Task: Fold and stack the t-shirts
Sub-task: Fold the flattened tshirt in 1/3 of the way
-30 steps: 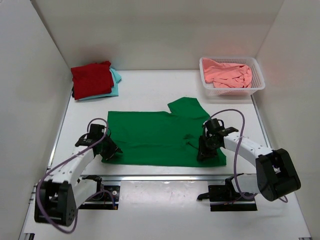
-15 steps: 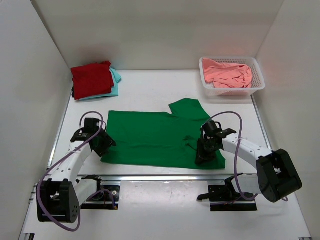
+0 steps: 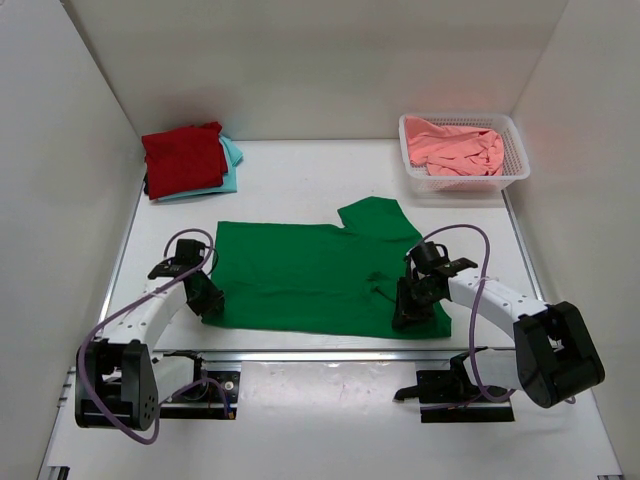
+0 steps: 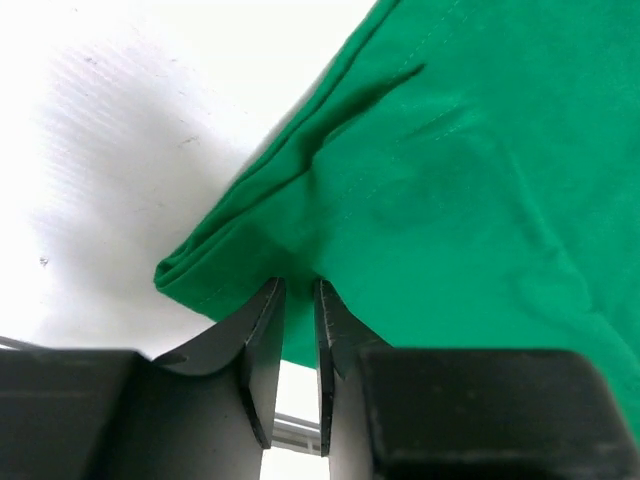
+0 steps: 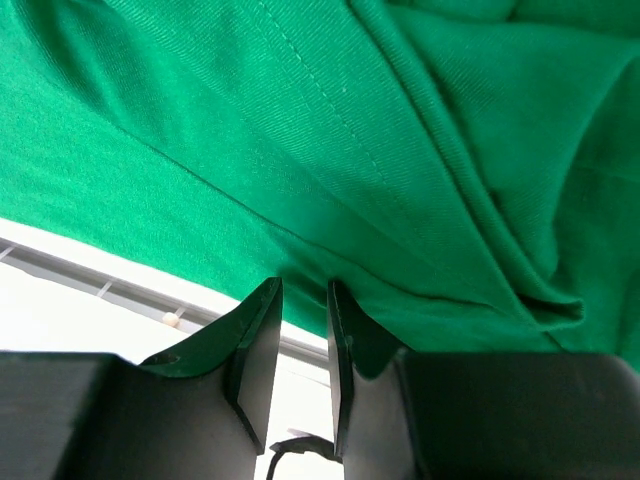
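Observation:
A bright green t-shirt (image 3: 310,275) lies spread flat in the middle of the table. My left gripper (image 3: 207,300) sits at its near-left corner. In the left wrist view the gripper (image 4: 295,285) is closing at the folded hem of the green t-shirt (image 4: 450,180). At the near-right edge, my right gripper (image 3: 403,315) is also low. In the right wrist view it (image 5: 305,285) is part open at the green t-shirt's (image 5: 300,130) hem. A folded dark red t-shirt (image 3: 182,158) lies on a pale turquoise one (image 3: 232,160) at the back left.
A white mesh basket (image 3: 515,165) at the back right holds a crumpled salmon pink t-shirt (image 3: 455,145). White walls close in the table on the left, right and back. A metal rail runs along the near edge just behind the arm bases.
My left gripper shifted slightly at the shirt's near-left corner, and its jaws narrowed at the hem. The right gripper stayed part open and barely moved.

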